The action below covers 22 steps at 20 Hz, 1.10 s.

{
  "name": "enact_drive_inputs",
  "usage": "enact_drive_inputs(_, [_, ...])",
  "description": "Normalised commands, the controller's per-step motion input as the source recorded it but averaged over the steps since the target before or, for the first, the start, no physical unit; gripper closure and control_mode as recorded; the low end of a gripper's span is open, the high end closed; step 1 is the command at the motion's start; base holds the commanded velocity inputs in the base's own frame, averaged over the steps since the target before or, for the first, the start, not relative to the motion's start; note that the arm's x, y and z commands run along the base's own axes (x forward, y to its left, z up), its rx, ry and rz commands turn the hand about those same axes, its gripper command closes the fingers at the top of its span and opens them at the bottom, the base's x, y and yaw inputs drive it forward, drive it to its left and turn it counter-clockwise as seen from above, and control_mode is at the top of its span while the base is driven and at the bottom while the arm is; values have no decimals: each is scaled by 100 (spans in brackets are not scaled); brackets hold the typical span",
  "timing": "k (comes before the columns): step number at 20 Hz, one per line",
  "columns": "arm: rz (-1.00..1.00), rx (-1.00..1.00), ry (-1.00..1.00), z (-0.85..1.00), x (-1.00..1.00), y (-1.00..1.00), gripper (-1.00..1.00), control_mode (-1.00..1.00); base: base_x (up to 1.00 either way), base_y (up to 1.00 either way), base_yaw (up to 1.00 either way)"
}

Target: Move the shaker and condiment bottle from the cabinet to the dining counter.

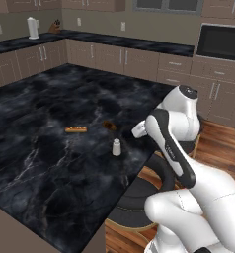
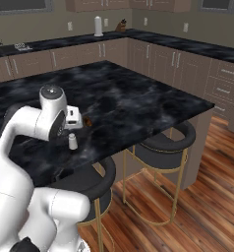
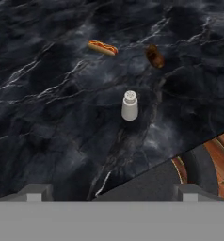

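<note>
Both the small white cylindrical shaker (image 3: 129, 106) and the dark red-brown condiment bottle (image 3: 155, 56) are sitting on the black marble dining counter (image 1: 35, 163) near its stool-side edge, while the two-finger gripper (image 3: 112, 190) is hanging wide open and empty above, so the task is looking essentially finished.

Apart from the small brand markings on the robot arm, no text, label, brand, number or sign can be read on anything in these pictures; all other surfaces appear unmarked.

Your arm (image 1: 176, 148) folds forward at 12 o'clock; the tool (image 3: 111, 193) hangs empty, jaws spread wide.
</note>
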Motion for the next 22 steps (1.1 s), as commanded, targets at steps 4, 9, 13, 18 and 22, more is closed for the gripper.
enact_drive_inputs(4, [-11, 0, 0, 24, -60, 0, -100, -100, 0, 0, 0])
enact_drive_inputs(9, [-7, 0, 0, 13, -34, 0, -100, -100, 0, 0, 0])
enact_drive_inputs(13, [0, 0, 0, 0, 0, 0, -100, -100, 0, 0, 0])
enact_drive_inputs(18, [0, 0, 0, 0, 0, 0, -100, -100, 0, 0, 0])
enact_drive_inputs(22, [0, 0, 0, 0, 0, 0, -100, -100, 0, 0, 0])
